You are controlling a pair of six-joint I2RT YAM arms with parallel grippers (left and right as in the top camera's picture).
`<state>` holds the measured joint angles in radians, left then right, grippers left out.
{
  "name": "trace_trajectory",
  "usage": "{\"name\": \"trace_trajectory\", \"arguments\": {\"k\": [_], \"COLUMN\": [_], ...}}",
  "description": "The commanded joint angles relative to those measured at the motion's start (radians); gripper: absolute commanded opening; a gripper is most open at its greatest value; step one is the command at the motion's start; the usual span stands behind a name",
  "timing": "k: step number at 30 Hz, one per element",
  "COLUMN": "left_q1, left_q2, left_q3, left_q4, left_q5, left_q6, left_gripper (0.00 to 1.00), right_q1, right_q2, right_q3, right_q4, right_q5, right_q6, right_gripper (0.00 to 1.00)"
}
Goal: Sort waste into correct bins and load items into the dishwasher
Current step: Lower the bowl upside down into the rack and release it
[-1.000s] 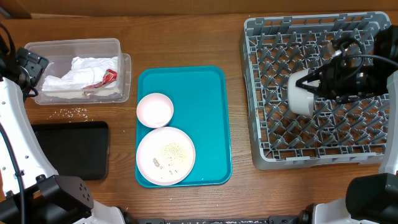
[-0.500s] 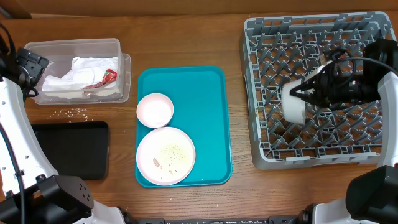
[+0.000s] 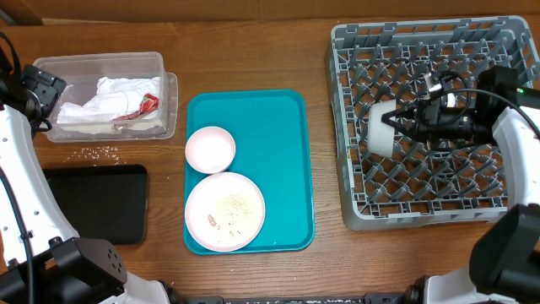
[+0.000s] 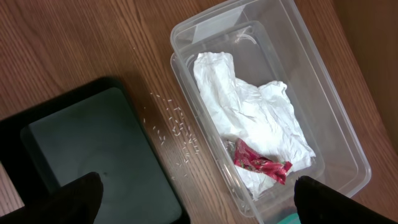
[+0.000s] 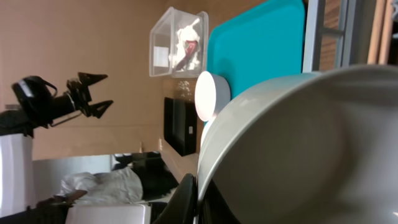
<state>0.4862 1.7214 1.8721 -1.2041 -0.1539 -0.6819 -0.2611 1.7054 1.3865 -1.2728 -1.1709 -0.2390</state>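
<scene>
Loading under way: right gripper (image 3: pixel 403 125) clamped on white cup (image 3: pixel 378 133) at rack (image 3: pixel 339 101), left gripper (image 4: pixel 198 190) gaping; napkins (image 4: pixel 249 118) binned, plate (image 3: pixel 202 198), bowl (image 3: pixel 210 149), crumbs (image 3: pixel 93 153) pending.

I am in what looks like a robotics lab staged as a dish station. A plain wooden tabletop (image 3: pixel 253 51) carries a grey dish rack (image 3: pixel 396 181) on the right, a teal tray (image 3: pixel 278 160) in the middle, and a clear tub (image 3: pixel 101 59) and black tray (image 3: pixel 93 203) on the left. My white left arm (image 3: pixel 21 194) rises along the left edge.
</scene>
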Motion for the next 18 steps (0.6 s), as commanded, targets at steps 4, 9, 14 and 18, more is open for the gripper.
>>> {"name": "trace_trajectory", "arguments": {"k": [4,9,14,18], "left_q1": [-0.002,-0.002,-0.002,-0.002], "left_q2": [0.008,0.008,0.008,0.008], "left_q3": [0.000,0.000,0.000,0.001], "left_q4": [0.001,0.000,0.000,0.000], "left_q5": [-0.010,-0.010,-0.010,-0.010], "left_q6": [-0.014,-0.014,-0.014,-0.014], "left_gripper": [1.00,1.00,1.00,1.00], "right_q1": [-0.013,-0.072,-0.129,-0.155], "right_q2": [0.096,0.115,0.114,0.114], "right_q3": [-0.009,-0.008,-0.008,0.019], "right_q4": [0.038,0.039,0.018,-0.020], "right_q5": [-0.079,-0.026,0.026,0.101], "right_q6": [0.034,0.062,0.064,0.080], "right_gripper": [0.04,0.04,0.04,0.12]}}
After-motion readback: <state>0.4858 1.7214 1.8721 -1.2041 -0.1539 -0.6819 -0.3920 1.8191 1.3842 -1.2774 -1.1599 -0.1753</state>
